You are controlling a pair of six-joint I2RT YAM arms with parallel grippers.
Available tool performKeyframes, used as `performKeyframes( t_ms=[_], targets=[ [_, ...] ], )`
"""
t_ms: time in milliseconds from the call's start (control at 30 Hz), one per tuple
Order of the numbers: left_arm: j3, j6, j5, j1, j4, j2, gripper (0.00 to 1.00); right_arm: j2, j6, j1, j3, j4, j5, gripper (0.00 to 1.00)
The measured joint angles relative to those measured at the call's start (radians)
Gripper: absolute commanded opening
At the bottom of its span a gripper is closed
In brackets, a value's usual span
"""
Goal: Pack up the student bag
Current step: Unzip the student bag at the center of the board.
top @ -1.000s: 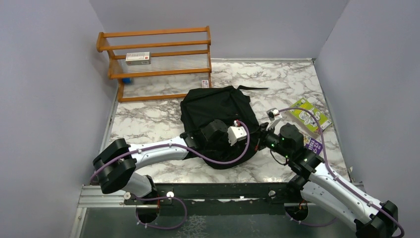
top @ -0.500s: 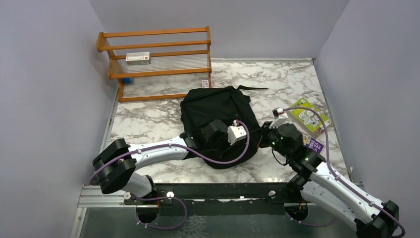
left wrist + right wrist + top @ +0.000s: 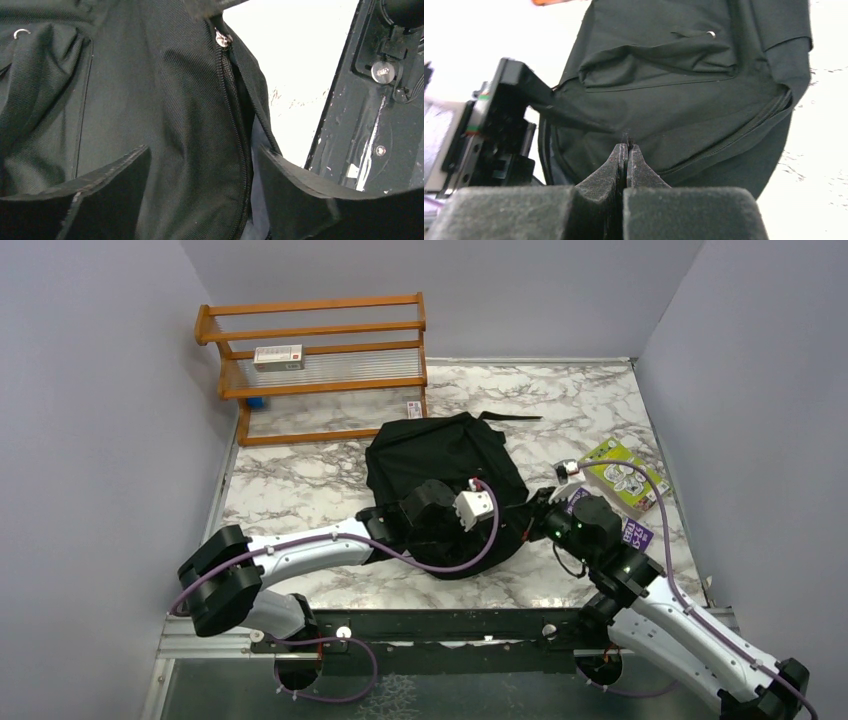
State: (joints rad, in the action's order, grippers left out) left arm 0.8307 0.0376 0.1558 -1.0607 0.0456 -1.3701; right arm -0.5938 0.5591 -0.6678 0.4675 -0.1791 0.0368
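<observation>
The marble counter [image 3: 300,480] carries the student bag [image 3: 440,455], which lies flat near the middle, in front of the wooden rack [image 3: 320,340] at the far left. Your left end effector [image 3: 202,155] is over the near part of the bag with its fingers well apart. Your right end effector [image 3: 626,150] is at the bag's right side with its fingers pressed together; you cannot tell if they pinch fabric. A green booklet [image 3: 625,472] lies to the right of the bag. The bag's zipper [image 3: 227,100] runs between the left fingers.
</observation>
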Motion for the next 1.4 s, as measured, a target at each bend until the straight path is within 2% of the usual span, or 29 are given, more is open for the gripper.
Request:
performKeyframes(
  t_ms=[67, 100, 433, 533, 600, 700, 867, 1033, 1400],
  targets=[
    [-0.010, -0.010, 0.013, 0.000, -0.029, -0.010, 0.98, 0.032, -0.006, 0.000, -0.024, 0.022, -0.034, 0.00],
    [-0.016, -0.014, 0.018, 0.000, -0.046, -0.018, 0.99, 0.043, -0.010, 0.000, -0.037, 0.029, -0.051, 0.01],
    [-0.071, -0.044, 0.026, 0.000, -0.163, -0.103, 0.98, 0.045, -0.010, 0.000, -0.092, 0.078, -0.144, 0.00],
    [-0.071, -0.044, 0.018, 0.000, -0.207, -0.137, 0.95, 0.032, -0.010, 0.000, -0.093, 0.088, -0.156, 0.00],
    [-0.071, -0.045, 0.008, 0.000, -0.234, -0.165, 0.87, 0.027, -0.010, 0.000, -0.093, 0.090, -0.163, 0.00],
    [-0.069, -0.050, -0.011, 0.000, -0.269, -0.209, 0.68, 0.028, -0.009, 0.000, -0.093, 0.092, -0.169, 0.00],
    [-0.060, -0.053, -0.040, 0.000, -0.282, -0.230, 0.45, 0.045, 0.001, 0.000, -0.093, 0.089, -0.165, 0.01],
    [-0.055, -0.047, -0.062, 0.000, -0.279, -0.224, 0.02, 0.034, 0.027, 0.000, -0.085, 0.037, -0.073, 0.00],
    [-0.109, -0.041, -0.072, 0.000, -0.183, -0.035, 0.00, -0.140, 0.079, 0.000, 0.052, -0.115, 0.242, 0.00]
  ],
)
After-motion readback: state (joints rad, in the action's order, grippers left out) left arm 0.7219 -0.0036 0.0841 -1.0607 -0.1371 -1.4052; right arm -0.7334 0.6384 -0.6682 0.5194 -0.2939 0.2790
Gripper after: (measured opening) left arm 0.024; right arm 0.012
